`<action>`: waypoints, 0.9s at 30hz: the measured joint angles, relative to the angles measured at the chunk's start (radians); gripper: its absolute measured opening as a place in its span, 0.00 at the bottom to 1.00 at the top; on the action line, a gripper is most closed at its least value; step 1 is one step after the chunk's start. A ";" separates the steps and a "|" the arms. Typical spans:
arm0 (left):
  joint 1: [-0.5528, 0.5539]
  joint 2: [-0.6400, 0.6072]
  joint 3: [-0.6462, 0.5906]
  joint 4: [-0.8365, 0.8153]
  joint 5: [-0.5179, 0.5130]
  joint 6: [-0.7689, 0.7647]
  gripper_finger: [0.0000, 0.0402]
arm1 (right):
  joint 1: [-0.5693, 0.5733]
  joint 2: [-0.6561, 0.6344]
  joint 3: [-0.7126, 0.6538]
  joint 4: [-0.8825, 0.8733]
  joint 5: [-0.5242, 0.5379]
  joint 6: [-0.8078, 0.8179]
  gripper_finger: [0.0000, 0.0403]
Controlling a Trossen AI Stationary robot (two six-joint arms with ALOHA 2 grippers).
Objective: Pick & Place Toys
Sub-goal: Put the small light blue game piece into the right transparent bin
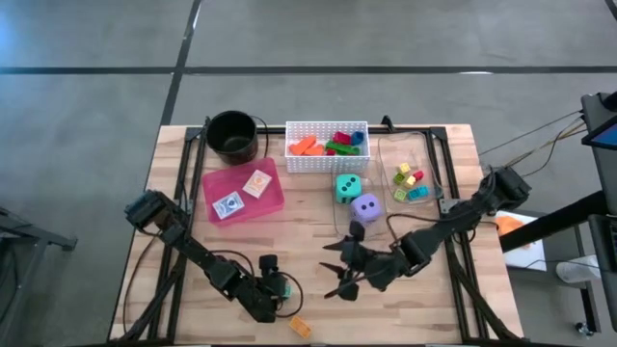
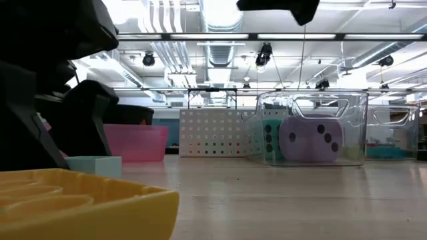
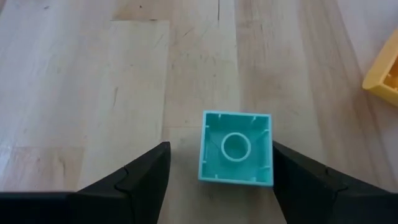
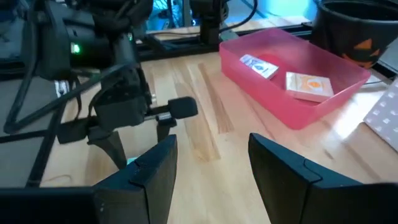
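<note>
While the left claw is straddling the teal block near the surface's front edge, fingers spread for pinching, the right claw is moving over mid-surface, spread, empty.

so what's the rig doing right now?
Sorting toys. The left gripper is down at the table's near edge, fingers open either side of a teal block, not yet closed on it. The right gripper is moving, open, over mid-table. Two dice sit in a clear bin, cards in the pink tray.

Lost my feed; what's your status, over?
Left gripper open, straddling teal block on table. Right gripper open, empty, mid-table. Yellow block nearby, not blocking.
</note>
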 joint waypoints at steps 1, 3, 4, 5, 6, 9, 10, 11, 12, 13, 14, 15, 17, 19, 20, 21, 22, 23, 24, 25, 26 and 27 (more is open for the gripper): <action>0.000 0.000 0.000 0.000 0.004 0.003 0.64 | 0.000 0.018 0.010 0.000 0.000 -0.003 0.49; 0.000 0.000 0.000 0.001 0.011 0.008 0.60 | -0.004 0.062 0.034 -0.008 0.000 -0.009 0.49; 0.000 0.000 0.000 0.002 0.014 0.008 0.57 | -0.005 0.083 0.049 -0.006 -0.001 -0.026 0.49; 0.000 0.000 0.000 0.004 0.015 0.009 0.54 | -0.005 0.104 0.063 -0.011 -0.001 -0.054 0.49; 0.000 0.000 0.000 0.005 0.017 0.010 0.51 | -0.005 0.124 0.077 -0.017 0.000 -0.087 0.49; 0.000 0.000 0.002 0.006 0.022 0.012 0.43 | -0.005 0.186 0.133 -0.037 0.000 -0.198 0.49; 0.000 0.000 0.002 0.006 0.023 0.012 0.40 | -0.005 0.206 0.152 -0.048 0.000 -0.232 0.49; 0.000 0.000 0.002 0.006 0.023 0.012 0.38 | -0.005 0.227 0.174 -0.054 0.000 -0.262 0.49; 0.000 0.000 0.002 0.006 0.022 0.013 0.37 | -0.005 0.247 0.196 -0.067 0.000 -0.282 0.49; 0.000 -0.002 0.002 0.005 0.022 0.014 0.36 | -0.005 0.264 0.217 -0.094 0.000 -0.296 0.49; 0.001 -0.002 0.002 0.005 0.023 0.015 0.35 | -0.005 0.284 0.239 -0.121 0.000 -0.304 0.49; 0.001 -0.004 0.002 0.005 0.023 0.015 0.35 | -0.005 0.305 0.264 -0.141 0.000 -0.305 0.49; 0.004 -0.008 0.002 0.003 0.022 0.015 0.37 | -0.005 0.343 0.304 -0.203 0.000 -0.302 0.49; 0.006 -0.012 0.002 0.005 0.022 0.015 0.40 | -0.004 0.387 0.343 -0.233 -0.003 -0.285 0.49; 0.010 -0.015 0.003 0.008 0.021 0.019 0.42 | -0.004 0.404 0.358 -0.249 -0.007 -0.276 0.49; 0.013 -0.015 0.007 0.009 0.019 0.023 0.44 | -0.004 0.423 0.372 -0.275 -0.009 -0.265 0.49; 0.017 -0.015 0.010 0.014 0.019 0.025 0.44 | -0.003 0.442 0.390 -0.292 -0.015 -0.253 0.49; 0.023 -0.015 0.012 0.015 0.019 0.028 0.45 | -0.003 0.461 0.407 -0.306 -0.028 -0.238 0.49; 0.029 -0.015 0.014 0.012 0.018 0.033 0.45 | -0.003 0.476 0.420 -0.328 -0.038 -0.218 0.49; 0.036 -0.015 0.015 0.013 0.014 0.039 0.45 | -0.002 0.490 0.432 -0.354 -0.050 -0.196 0.49; 0.043 -0.015 0.016 0.018 0.010 0.039 0.46 | -0.002 0.507 0.445 -0.361 -0.062 -0.171 0.49; 0.051 -0.015 0.016 0.021 0.000 0.042 0.46 | -0.003 0.518 0.455 -0.357 -0.078 -0.146 0.49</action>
